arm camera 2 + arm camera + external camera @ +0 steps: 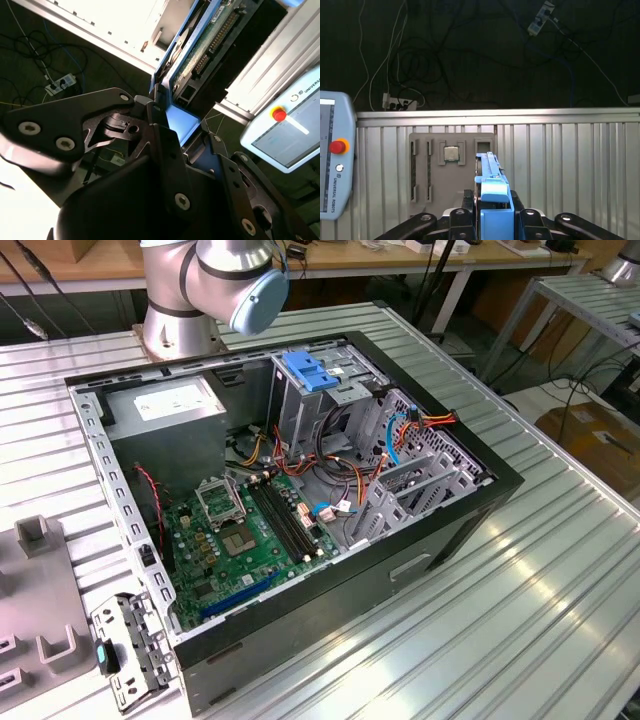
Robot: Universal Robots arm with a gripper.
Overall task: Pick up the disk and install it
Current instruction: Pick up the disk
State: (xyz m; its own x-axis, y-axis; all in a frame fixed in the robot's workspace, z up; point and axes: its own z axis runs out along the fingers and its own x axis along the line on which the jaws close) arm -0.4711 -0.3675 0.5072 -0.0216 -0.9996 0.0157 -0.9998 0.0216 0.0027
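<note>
In the exterior view, an open black computer case (440,530) lies on its side on the ribbed silver metal counter (560,620). Inside it are a green motherboard (250,535), a grey metal power-supply box with a white sticker (165,405) and a grey metal drive cage (300,418). A blue plastic handle piece (310,372) sits on top of the cage. Red, yellow and black cables (330,465) run between these parts. The silver robot arm (215,280), with a light-blue joint cap, rises behind the case. A grey plastic fixture plate (35,610) lies on the counter beside the case, at the exterior view's left.

In the second wrist view, the black tool (182,127) is clamped on the flat metal disk with blue plastic side rails (210,40). The disk is seen edge-on, with its green circuit-board face showing. The end of a blue rail sits between the fingers (165,145). Beyond it are a white teach pendant with a red button (285,130) and a dark floor with cables and a white power strip (62,82).

In the first wrist view, the tool (492,212) grips the disk (489,172) from both sides, and the disk stands edge-on, reaching out over the counter (570,170). The disk overlaps one edge of the fixture plate (420,170); I cannot tell whether it touches the plate. A small square silver processor chip (451,153) sits in a pocket of the plate, just beside the disk. The teach pendant (335,155) is at the counter's side.
</note>
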